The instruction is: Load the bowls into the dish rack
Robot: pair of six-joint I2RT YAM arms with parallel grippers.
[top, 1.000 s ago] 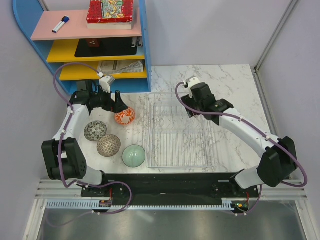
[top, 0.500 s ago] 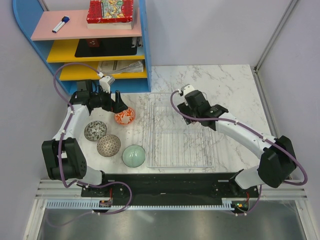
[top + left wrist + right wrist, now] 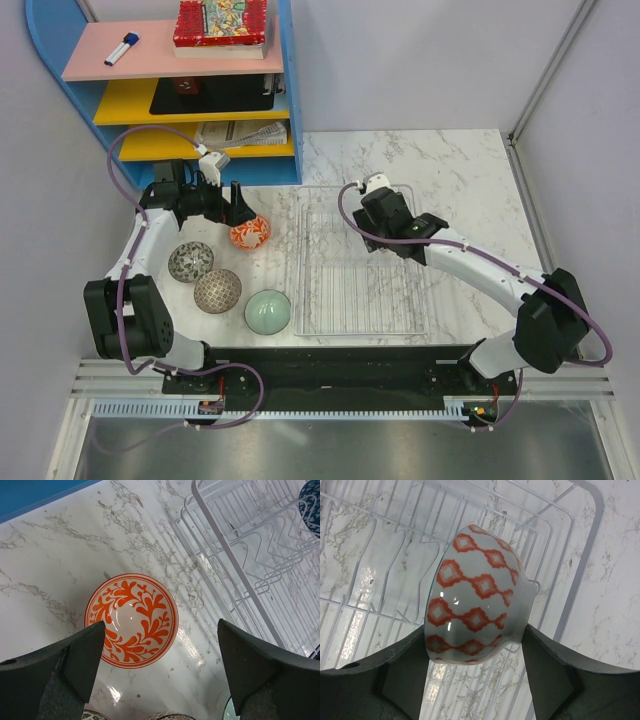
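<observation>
Red diamonds on white are filling my right wrist view: my right claw (image 3: 474, 632) is gripping the red-and-white patterned bowl (image 3: 475, 597) between both fingers, turned on its side, over the far end of the dish rack (image 3: 590, 545). I'm judging this as the placing step for the first bowl, since the clear ribbed rack (image 3: 355, 300) is showing no other bowl from above. Whether the bowl's lower edge is touching the ribs already, I cannot tell. What I'm needing next is a gentle drop so the bowl goes into a slot on edge, and only then a release. Letting go too high is risking a roll across the ribs. Over on the left, my left claw (image 3: 160, 630) is spread wide and holding nothing, hanging right above the orange floral bowl (image 3: 131, 620), which is sitting on the marble table (image 3: 450, 160) just left of the rack's far left corner. That one is calling for a straight descent and a pinch on the rim. Nearer to me on the left, the grey speckled bowl (image 3: 190, 262), the brown lattice bowl (image 3: 217, 291) and the pale green bowl (image 3: 268, 312) are waiting on the table, none loaded yet.
</observation>
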